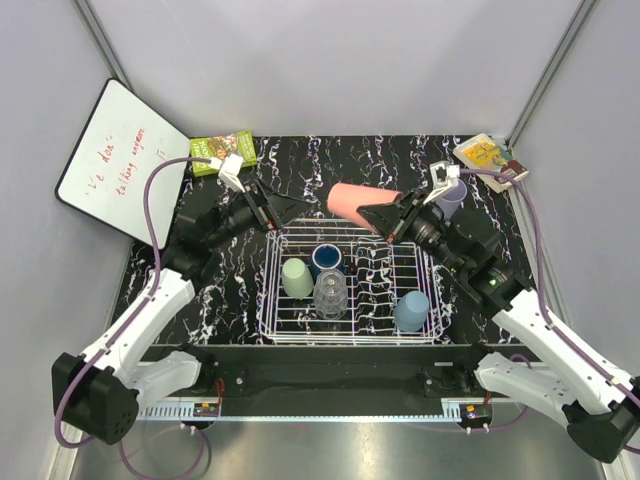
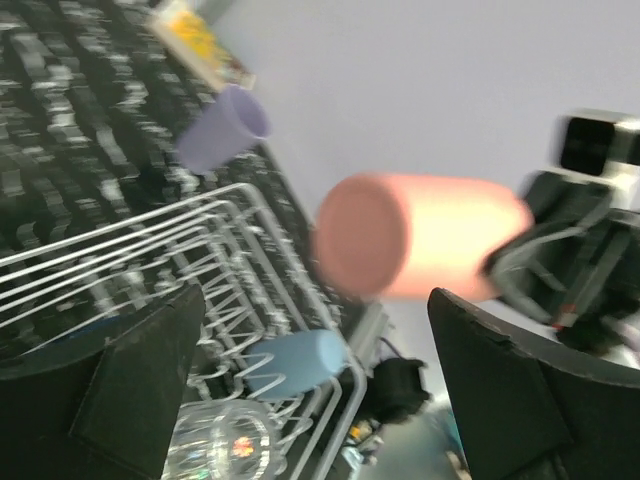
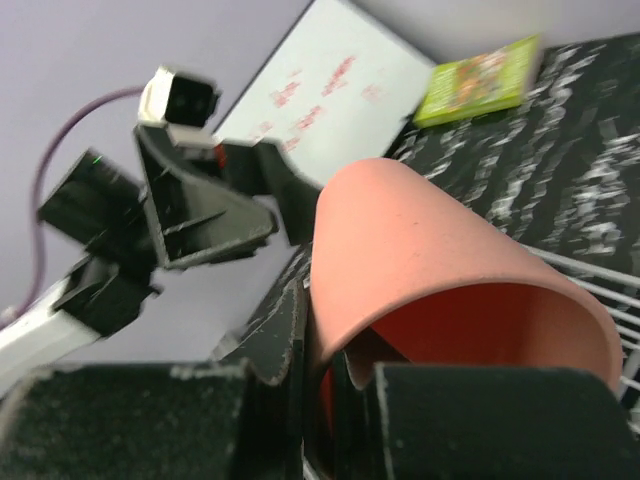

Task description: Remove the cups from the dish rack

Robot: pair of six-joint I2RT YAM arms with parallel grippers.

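The right hand [image 1: 385, 220] is pinching the salmon-pink cup [image 1: 362, 203] at its rim. One finger seems to be sitting inside the mouth and the other outside, though the close view is too cramped to be sure. The cup is lying on its side in the air, over the far edge of the dish rack [image 1: 300, 335], with its closed base pointing toward the left hand [image 1: 290, 212]. That hand is hanging near the base, apart from it, with its fingers [image 2: 150, 380] spread wide and gripping nothing. Four cups are sitting in the rack. The pale green cup [image 1: 296, 278] is on the left side, with the dark blue cup [image 1: 327, 258] just beside it toward the far side. A clear glass [image 1: 330, 293] is sitting in front of the dark blue one, and the light blue-grey cup [image 1: 411, 311] is near the front right corner. The lavender cup [image 1: 450, 195] is standing outside the rack on the black marbled worktop [image 1: 340, 160], beyond the right wrist. A whiteboard [image 1: 120, 160] is leaning at the far left, with a green packet [image 1: 223, 152] lying beside it.
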